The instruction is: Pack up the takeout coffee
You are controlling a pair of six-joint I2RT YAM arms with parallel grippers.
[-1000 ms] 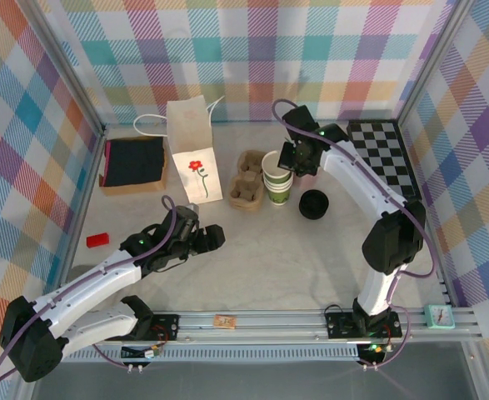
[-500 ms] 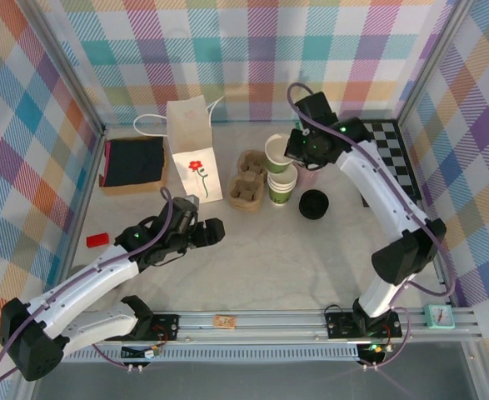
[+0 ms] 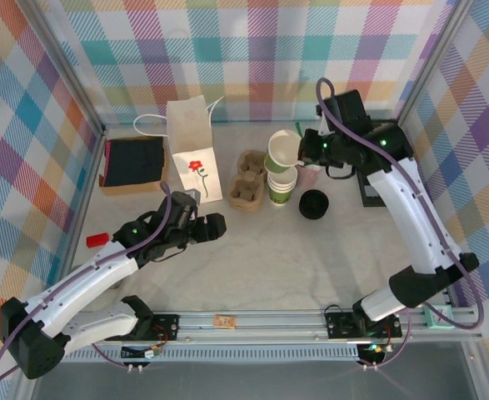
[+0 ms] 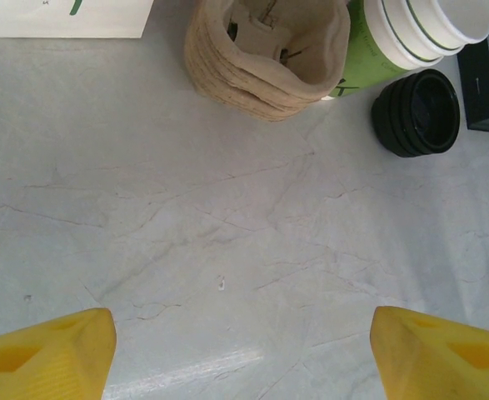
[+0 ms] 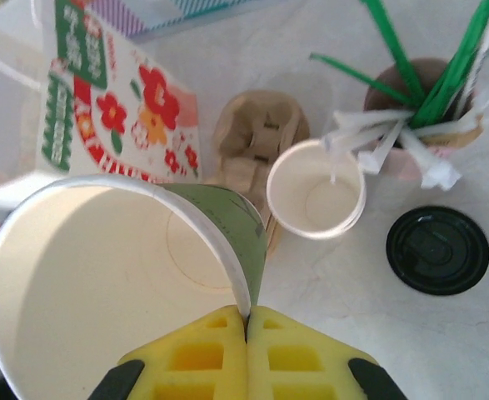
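The green paper cup [image 3: 282,151], lidless, hangs tilted above the cup stack [image 3: 281,190], its rim clenched in the right claw [image 3: 308,150]. A black lid [image 3: 313,203] lies beside the stack. The left claw [image 3: 213,227] gapes, released, over the worktop [image 3: 311,258].

No text is legible; white print on the green label [image 5: 79,46] is too blurred to read.
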